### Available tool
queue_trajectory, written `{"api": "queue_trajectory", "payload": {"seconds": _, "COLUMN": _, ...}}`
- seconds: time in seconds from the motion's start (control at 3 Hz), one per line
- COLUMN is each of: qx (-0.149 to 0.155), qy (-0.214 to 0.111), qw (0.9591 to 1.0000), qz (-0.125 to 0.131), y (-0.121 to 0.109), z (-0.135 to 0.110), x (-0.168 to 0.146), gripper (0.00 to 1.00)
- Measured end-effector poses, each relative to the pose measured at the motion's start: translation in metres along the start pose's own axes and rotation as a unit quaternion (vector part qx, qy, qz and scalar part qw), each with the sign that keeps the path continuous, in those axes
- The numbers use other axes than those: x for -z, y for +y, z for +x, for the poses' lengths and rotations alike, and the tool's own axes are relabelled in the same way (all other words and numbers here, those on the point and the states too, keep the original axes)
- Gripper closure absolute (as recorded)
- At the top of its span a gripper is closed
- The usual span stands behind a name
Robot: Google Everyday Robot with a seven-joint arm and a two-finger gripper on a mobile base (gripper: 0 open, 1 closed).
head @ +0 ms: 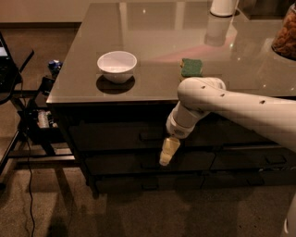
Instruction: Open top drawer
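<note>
The top drawer [111, 135] is a wide dark front just under the glass counter edge, with a small thin bar handle [151, 136] at its middle. It sits flush with the cabinet. My gripper [168, 152], pale yellow at the end of the white arm [231, 104], hangs in front of the cabinet. It is just right of and slightly below the handle, over the seam between the top drawer and the front below. It touches nothing that I can see.
A white bowl [117, 65] and a green sponge [191, 67] sit on the counter [157, 28] near its front edge. A white cylinder [223, 7] and a snack container [284, 32] stand at the back right. Shallower drawer fronts [129, 163] lie below. A black stand with cables [27, 120] is on the left.
</note>
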State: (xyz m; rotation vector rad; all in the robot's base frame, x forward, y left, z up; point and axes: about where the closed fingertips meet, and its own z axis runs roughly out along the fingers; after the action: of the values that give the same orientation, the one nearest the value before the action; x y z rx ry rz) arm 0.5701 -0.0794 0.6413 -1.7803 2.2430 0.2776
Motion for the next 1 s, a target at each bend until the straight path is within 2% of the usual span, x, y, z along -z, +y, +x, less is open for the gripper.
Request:
{"api": "queue_trajectory", "payload": {"seconds": 0.67, "qx": -0.005, "qy": 0.002, "qw": 0.9998, "qz": -0.017, "y": 0.02, "z": 0.014, "x": 0.012, "gripper": 0.0}}
{"api": "queue_trajectory", "payload": {"seconds": 1.0, "qx": -0.032, "qy": -0.003, "qw": 0.9989, "qz": -0.034, "y": 0.066, "z": 0.045, "x": 0.057, "gripper": 0.0}}
